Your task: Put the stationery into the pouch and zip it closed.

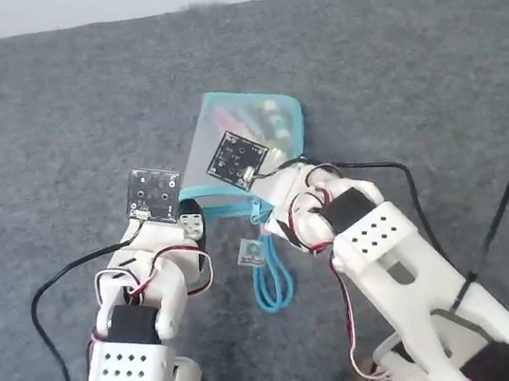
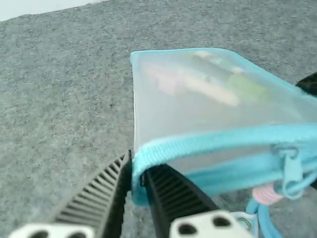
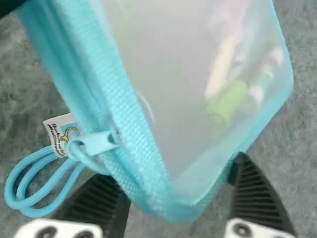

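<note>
The translucent pouch with teal edging lies on the grey cloth, coloured stationery showing through it. My left gripper is shut on the pouch's near-left corner, its ribbed fingers pinching the teal zipper band. My right gripper is open at the pouch's other near corner, and that corner lies between its spread fingers. The zipper pull sits by the right gripper, with a teal cord loop and a small tag hanging from it. Inside the pouch is a green item.
Grey carpet-like cloth covers the table around the pouch. A black cable curves at the left arm's side, and another black cable runs to the right of the right arm.
</note>
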{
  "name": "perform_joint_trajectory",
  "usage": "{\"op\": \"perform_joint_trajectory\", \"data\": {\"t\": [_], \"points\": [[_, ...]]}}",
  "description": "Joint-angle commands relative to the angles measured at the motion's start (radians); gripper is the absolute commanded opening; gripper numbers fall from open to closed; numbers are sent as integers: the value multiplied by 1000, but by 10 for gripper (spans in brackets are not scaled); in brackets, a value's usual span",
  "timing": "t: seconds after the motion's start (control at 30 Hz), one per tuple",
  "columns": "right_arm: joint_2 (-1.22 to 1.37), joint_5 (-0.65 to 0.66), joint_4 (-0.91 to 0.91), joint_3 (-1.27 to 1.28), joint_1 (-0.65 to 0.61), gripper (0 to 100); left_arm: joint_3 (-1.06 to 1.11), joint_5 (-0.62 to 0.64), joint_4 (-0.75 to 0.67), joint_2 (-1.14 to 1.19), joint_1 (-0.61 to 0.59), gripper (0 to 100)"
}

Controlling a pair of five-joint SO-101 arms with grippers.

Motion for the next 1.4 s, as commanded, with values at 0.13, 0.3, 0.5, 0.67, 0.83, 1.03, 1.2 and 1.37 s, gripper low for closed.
{"op": "perform_joint_trajectory", "data": {"t": [0.13, 0.3, 0.5, 0.67, 0.83, 1.03, 1.2, 1.37], "points": [[-13, -78, -28, -64, 5, 0, -68, 15, 0, 5, -3, 11], [-13, -100, -27, -64, 10, 7, -70, 15, 3, -3, -3, 12], [-4, -167, -7, -92, 71, 6, -102, 15, 48, -58, -11, 81], [-2, -212, 113, -210, 87, 6, -104, 14, 150, -215, -11, 145], [8, -247, 157, -278, 87, 6, -94, 14, 238, -419, -12, 148], [191, -272, 232, -473, 87, 6, -19, -34, 264, -592, -3, 149], [294, -322, 323, -632, 71, 6, -13, -40, 273, -562, 8, 197], [295, -322, 371, -643, 18, 6, 8, -58, 221, -434, 158, 210]]}}
